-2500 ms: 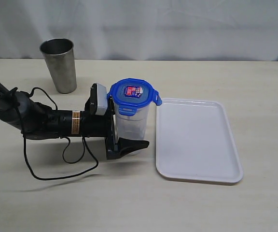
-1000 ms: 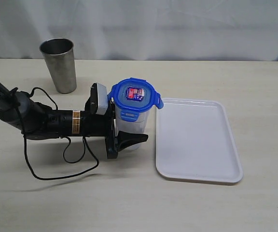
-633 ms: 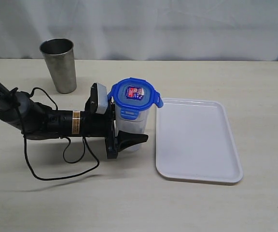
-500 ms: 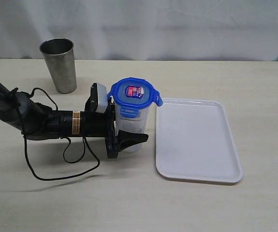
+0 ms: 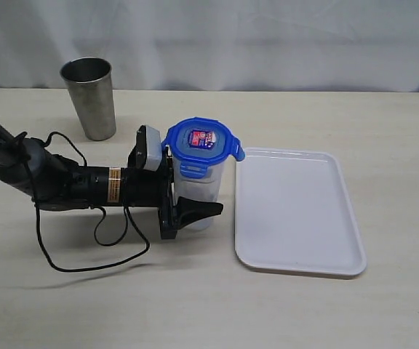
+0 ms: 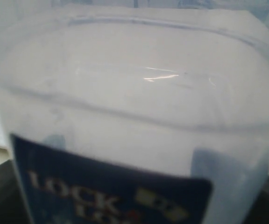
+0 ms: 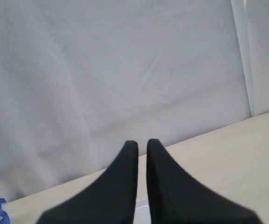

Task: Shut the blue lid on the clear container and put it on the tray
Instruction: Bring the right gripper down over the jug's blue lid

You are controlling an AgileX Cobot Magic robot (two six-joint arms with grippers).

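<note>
lid-closing step: blue lid (image 5: pixel 201 143) sits on clear container (image 5: pixel 198 185), left gripper (image 5: pixel 192 195) jaws clamp it just beside tray (image 5: pixel 297 211), right gripper (image 7: pixel 142 154) jaws closed, empty; next: close lid with right gripper

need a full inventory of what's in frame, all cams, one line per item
small rounded blue plastic lid: 1, blue with a colourful sticker, on top of the container
tall clear plastic container: 1, translucent with a dark blue label, standing on the table beside the tray
flat white rectangular plastic tray: 1, white, right of centre
grey steel cup: 1, grey, upright, back left
light wooden table: 1, beige, under everything
white cloth backdrop: 1, white, behind the table
black cable: 1, black, looped near the left arm
left arm: 1, black, low over the table
left end effector: 1, black, around the container
right end effector: 1, black, fingers nearly together, holding nothing
</note>
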